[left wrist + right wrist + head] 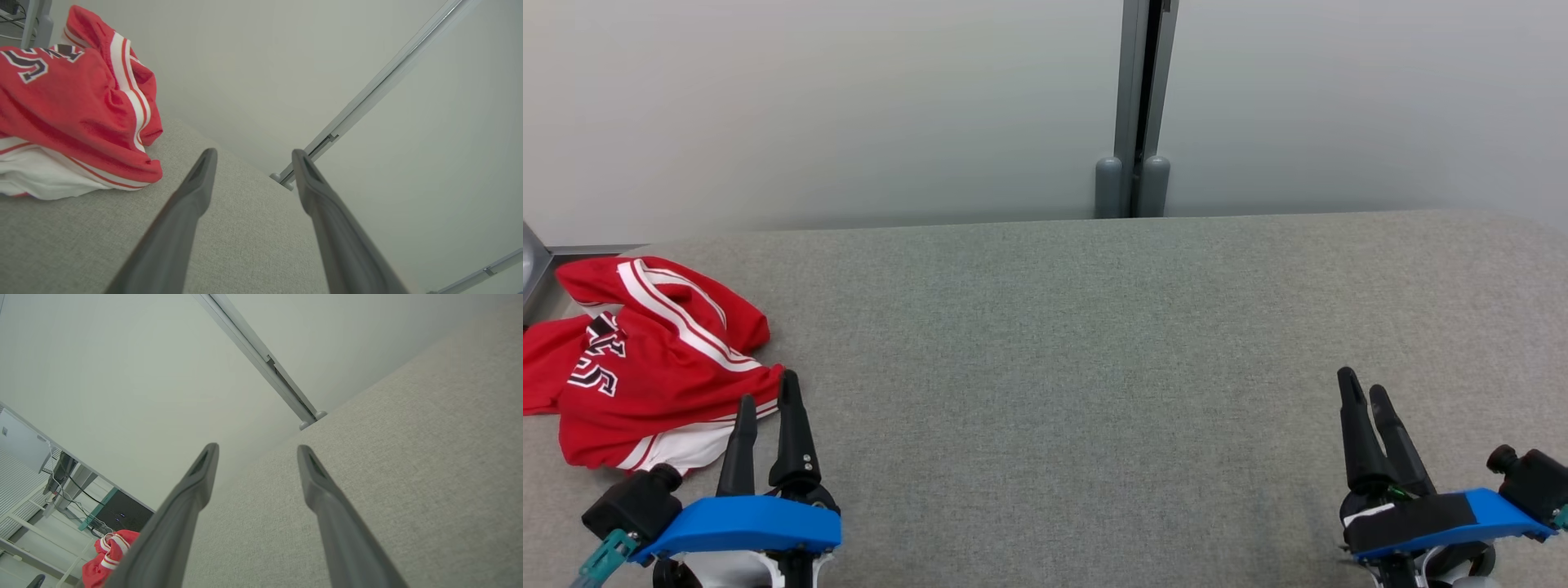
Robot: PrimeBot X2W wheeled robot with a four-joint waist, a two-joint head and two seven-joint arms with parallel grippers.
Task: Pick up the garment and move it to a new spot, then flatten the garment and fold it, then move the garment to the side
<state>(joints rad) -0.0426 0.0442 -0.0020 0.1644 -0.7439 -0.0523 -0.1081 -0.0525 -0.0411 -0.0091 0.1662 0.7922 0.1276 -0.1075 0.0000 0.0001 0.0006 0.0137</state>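
Grey fabric surface, pale wall behind.
Red garment lies crumpled on it; left claw just beside garment, fingers apart, empty; right claw well apart from garment, fingers also spread.

The left gripper is showing two long tapering black fingers with small silver screws, a curved blue plastic bracket, a black camera block and a teal cable. The right gripper is wearing black tape across its matching bracket.
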